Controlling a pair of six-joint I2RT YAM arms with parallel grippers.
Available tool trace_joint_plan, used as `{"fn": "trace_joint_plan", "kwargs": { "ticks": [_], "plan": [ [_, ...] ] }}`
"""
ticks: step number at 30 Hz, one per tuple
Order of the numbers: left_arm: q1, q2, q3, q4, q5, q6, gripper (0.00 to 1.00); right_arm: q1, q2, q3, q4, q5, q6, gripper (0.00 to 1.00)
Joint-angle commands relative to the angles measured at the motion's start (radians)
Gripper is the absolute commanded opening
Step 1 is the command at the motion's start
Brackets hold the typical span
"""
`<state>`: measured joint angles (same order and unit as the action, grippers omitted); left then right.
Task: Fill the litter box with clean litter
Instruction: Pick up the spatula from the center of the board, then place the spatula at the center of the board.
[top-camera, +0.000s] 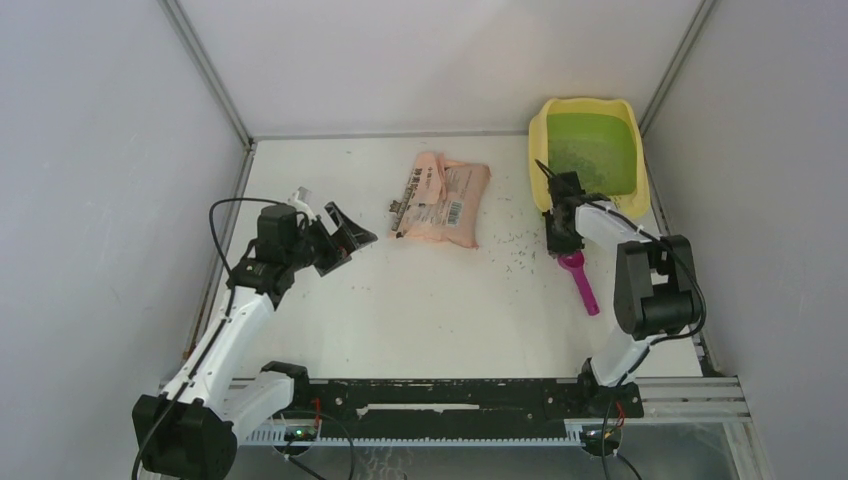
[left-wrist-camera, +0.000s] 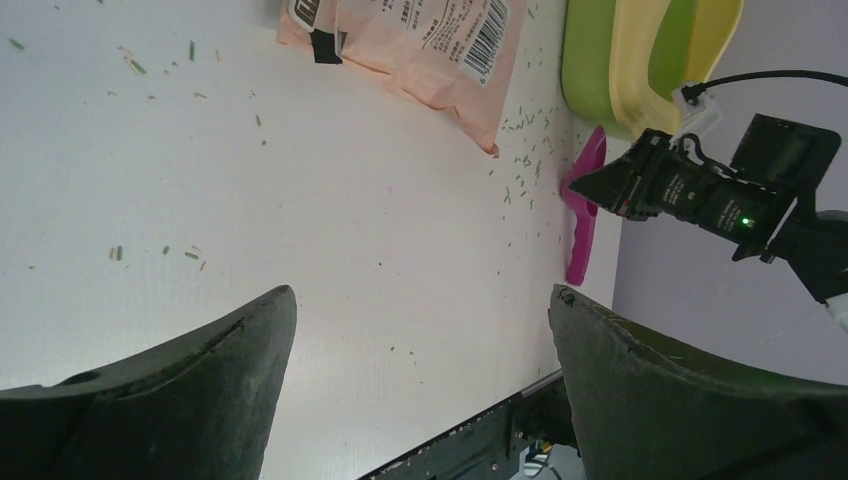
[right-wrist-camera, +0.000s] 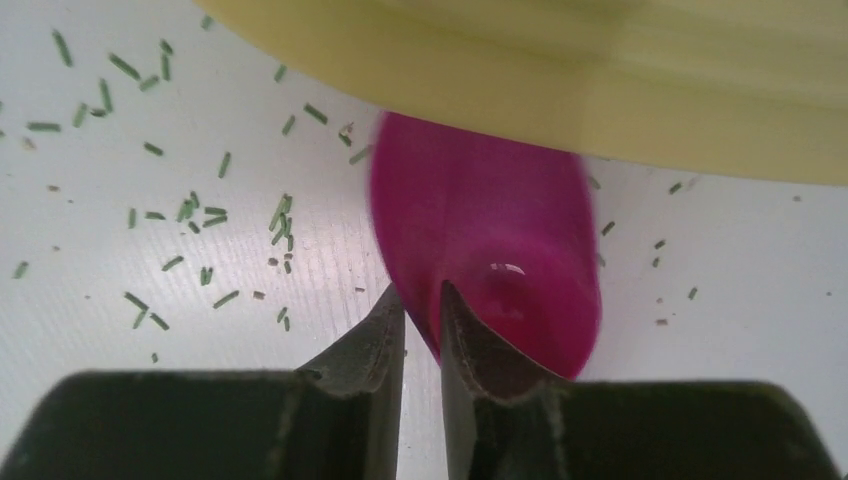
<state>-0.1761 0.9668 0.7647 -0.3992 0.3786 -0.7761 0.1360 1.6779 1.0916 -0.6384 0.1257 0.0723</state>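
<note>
- Surface (top-camera: 420, 320) of plain white board, closed in by pale grey walls (top-camera: 100, 150) at 9, 12 and 3 o'clock, with metal posts in the far corners.
- Seen from above, the litter box (top-camera: 541, 140) sits in the far corner at about 1 o'clock. Its yellow rim surrounds a green basin.
- Some litter (top-camera: 572, 160) speckles the near part of the basin floor. More granules lie loose on the surface between the box and a peach-pink printed bag (top-camera: 440, 200).
- The bag lies flat near 12 o'clock, with a barcode on its upper face.
- A magenta scoop (top-camera: 580, 280) lies at 3 o'clock with its handle pointing toward 5 o'clock. Its bowl reaches the box's yellow wall.
- The right claw (right-wrist-camera: 420, 300) is over the scoop's bowl end, and the litter box is just beyond it at its 12 o'clock.
- Its fingers are drawn close with a thin gap, and the bowl's edge lies in that gap. I cannot tell whether they actually clamp it.
- The left claw (left-wrist-camera: 422, 295) hangs at 9 o'clock, well apart from the box. Its fingers are spread wide with nothing between them.
</note>
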Motion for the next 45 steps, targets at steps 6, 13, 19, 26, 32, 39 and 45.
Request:
{"fn": "trace_joint_plan", "kwargs": {
  "ticks": [6,13,19,26,32,39,45],
  "plan": [
    [0.007,0.017,-0.019,0.063,0.023,0.017,1.00,0.145,-0.040,0.019,-0.041,0.074,0.119,0.04],
    [0.010,0.022,-0.004,0.064,0.022,0.015,1.00,0.288,-0.111,0.143,-0.057,0.008,0.224,0.00],
    [0.022,0.061,0.009,0.104,0.027,0.033,1.00,0.235,0.094,0.357,0.011,-0.090,0.255,0.00],
    [0.039,0.094,0.030,0.134,-0.029,0.082,1.00,0.175,0.375,0.573,0.067,-0.143,0.275,0.01],
    [0.049,0.139,0.034,0.173,-0.038,0.069,1.00,0.147,0.465,0.683,0.077,-0.210,0.279,0.19],
    [0.060,0.113,0.123,0.090,-0.127,0.139,1.00,0.155,0.275,0.553,0.093,-0.229,0.258,0.99],
    [0.061,-0.089,0.242,-0.013,-0.308,0.238,1.00,0.184,-0.085,0.400,0.166,-0.291,0.210,0.99]
  ]
}}
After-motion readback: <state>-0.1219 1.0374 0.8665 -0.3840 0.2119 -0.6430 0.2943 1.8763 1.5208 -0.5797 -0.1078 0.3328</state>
